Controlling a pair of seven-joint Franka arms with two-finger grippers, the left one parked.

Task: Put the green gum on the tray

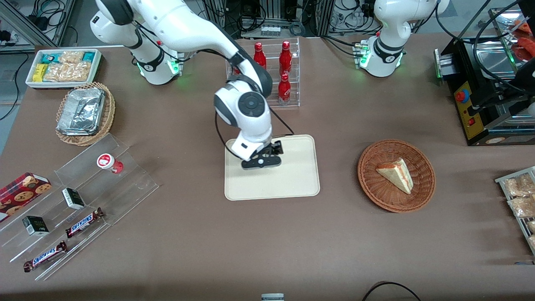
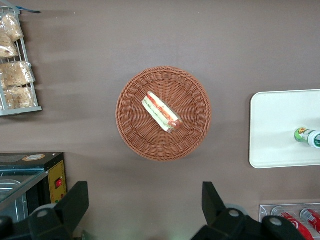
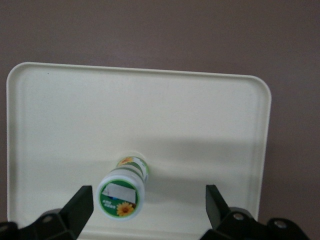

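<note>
The green gum [image 3: 122,194], a small white bottle with a green-rimmed lid and a sunflower label, stands on the cream tray [image 3: 200,115]. My right gripper [image 3: 149,200] hangs open just above it. The bottle sits below the spread fingers, closer to one finger [image 3: 80,207], and neither touches it. In the front view the gripper [image 1: 261,161] hovers over the tray [image 1: 292,175] and hides the bottle. The left wrist view shows the gum [image 2: 308,137] on the tray [image 2: 280,125].
The red-lidded gum bottle [image 1: 109,163] lies on the clear stepped stand [image 1: 138,179] with Snickers bars toward the working arm's end. A wicker basket [image 1: 368,184] with a sandwich sits toward the parked arm's end. A rack of red bottles [image 1: 284,75] stands farther from the front camera than the tray.
</note>
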